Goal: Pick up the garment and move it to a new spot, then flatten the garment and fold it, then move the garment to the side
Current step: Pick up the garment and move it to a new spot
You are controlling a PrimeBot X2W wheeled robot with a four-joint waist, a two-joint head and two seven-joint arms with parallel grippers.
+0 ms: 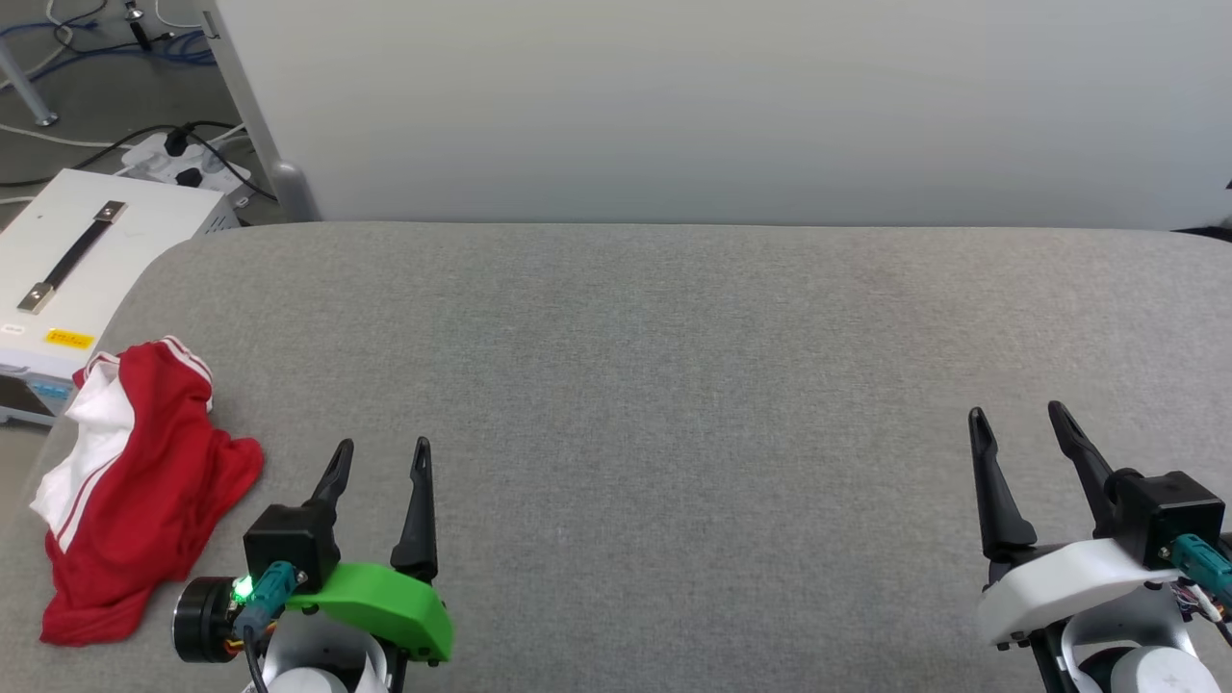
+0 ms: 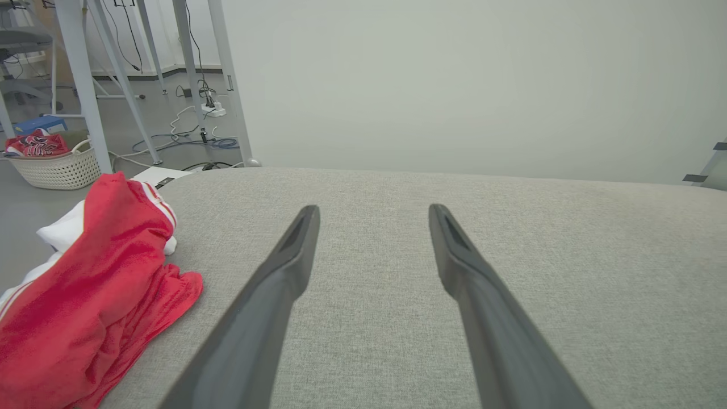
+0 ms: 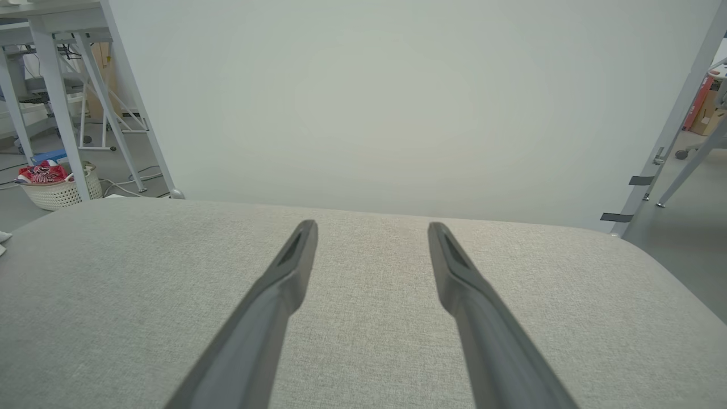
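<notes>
The garment [image 1: 135, 491], red with white sleeves and striped trim, lies crumpled in a heap near the left edge of the grey padded table [image 1: 674, 366]. In the left wrist view the garment [image 2: 96, 289] bunches up at the lower left, beside the fingers. My left gripper [image 1: 382, 454] stands open just right of the heap, apart from it, holding nothing. Far to the right, my right gripper [image 1: 1018, 416] is open and empty above the table's near edge. The left gripper [image 2: 372, 211] and the right gripper [image 3: 372, 227] both point across bare grey fabric toward the white wall.
A white box [image 1: 87, 260] with a dark handle sits on the floor off the table's left edge, with cables and a power strip [image 1: 183, 159] behind it. A laundry basket [image 2: 57, 165] with red cloth stands on the floor. A white panel [image 1: 722, 106] backs the table.
</notes>
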